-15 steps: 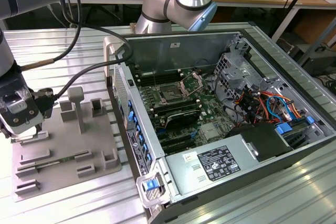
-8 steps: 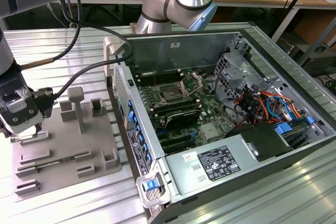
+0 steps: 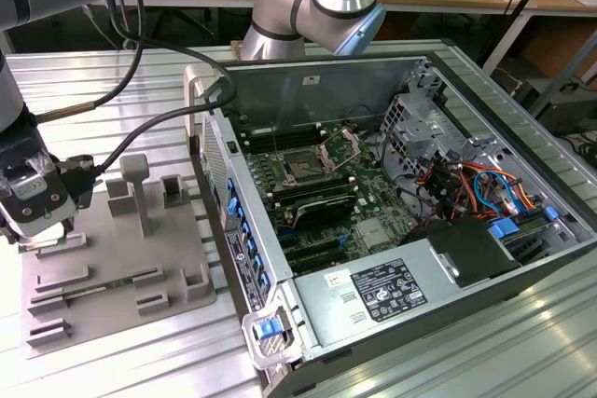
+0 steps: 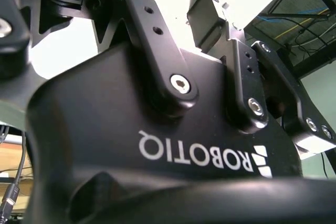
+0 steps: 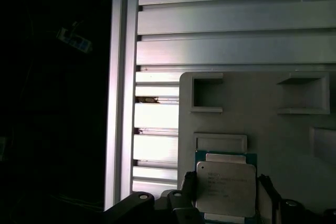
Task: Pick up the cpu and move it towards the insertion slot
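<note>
The cpu (image 5: 226, 184), a flat square chip with a pale silvery top and a thin green rim, lies at the edge of the grey fixture plate (image 5: 294, 145) in the first wrist view. My gripper (image 5: 227, 195) stands over it, one black finger against each side of the chip. In the exterior view the gripper (image 3: 39, 230) hangs low at the plate's left end. The insertion slot (image 3: 303, 170), a square socket with a dark centre and a raised metal retention plate, sits on the motherboard inside the open computer case, far to the exterior view's right of the gripper.
The grey fixture plate (image 3: 121, 267) carries several upright blocks and recesses. The open computer case (image 3: 448, 267) has a tall side wall facing the plate, with memory slots, cables and a power supply inside. Black cables (image 3: 140, 137) trail from the wrist. Ribbed aluminium table (image 3: 140, 81) lies underneath.
</note>
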